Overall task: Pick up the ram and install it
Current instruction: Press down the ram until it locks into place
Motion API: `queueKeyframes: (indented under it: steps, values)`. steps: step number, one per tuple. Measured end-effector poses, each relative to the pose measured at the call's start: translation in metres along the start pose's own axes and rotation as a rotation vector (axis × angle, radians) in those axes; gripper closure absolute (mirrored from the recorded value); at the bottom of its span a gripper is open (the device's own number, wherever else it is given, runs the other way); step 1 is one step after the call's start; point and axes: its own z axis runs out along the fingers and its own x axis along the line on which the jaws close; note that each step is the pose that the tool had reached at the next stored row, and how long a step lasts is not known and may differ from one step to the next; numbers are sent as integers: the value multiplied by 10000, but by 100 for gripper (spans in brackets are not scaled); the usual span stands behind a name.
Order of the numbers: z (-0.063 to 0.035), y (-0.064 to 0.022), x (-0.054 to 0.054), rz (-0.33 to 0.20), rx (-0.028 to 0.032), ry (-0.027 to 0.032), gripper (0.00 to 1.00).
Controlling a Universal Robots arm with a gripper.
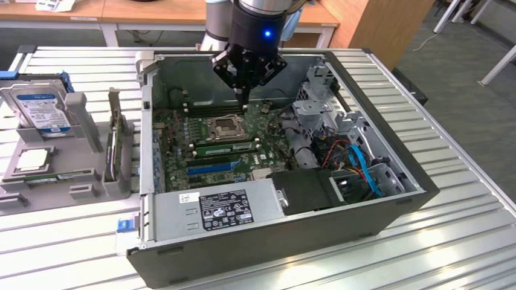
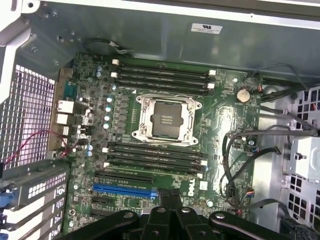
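One ram (image 1: 219, 147), seemingly slotted, inside case (image 1: 387, 151).

My closed gripper (image 1: 241, 96) hangs inside open computer case (image 1: 379, 151), above motherboard (image 1: 214, 142). Room around me over board centre: CPU socket (image 2: 167, 118) low and flat, memory slots (image 2: 162, 77) either side low too. On exterior view's right, drive cage (image 1: 318, 112) and cable tangle (image 1: 359, 163) crowd the passage. Power supply (image 1: 217, 208) blocks near end. Case wall (image 1: 147, 121) hems exterior view's left; beyond it, hard drive (image 1: 40, 106) upright in stand, well apart.
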Motion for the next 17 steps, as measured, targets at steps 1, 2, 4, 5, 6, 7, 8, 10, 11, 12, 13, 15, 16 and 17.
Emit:
queueKeyframes:
  steps: [1, 2, 4, 5, 6, 7, 8, 10, 11, 12, 13, 15, 16, 17]
  values:
    - [0, 0, 0, 3, 0, 0, 90]
    - [0, 0, 0, 4, 0, 0, 90]
    - [1, 1, 6, 8, -1, -1, 90]
    - [1, 1, 15, 7, -1, -1, 90]
    - [1, 2, 27, 5, -1, -1, 90]
    - [1, 3, 39, 4, 0, 0, 90]
    - [2, 4, 51, 4, 0, -1, 90]
    - [2, 6, 67, 4, 0, -1, 90]
    - [2, 6, 68, 4, -1, 0, 90]
    - [2, 6, 68, 4, 0, 0, 90]
    - [2, 6, 68, 3, 0, 0, 90]
    - [2, 6, 68, 4, 0, 0, 90]
    - [2, 6, 68, 4, 0, 0, 90]
    - [2, 6, 68, 4, 0, 0, 90]
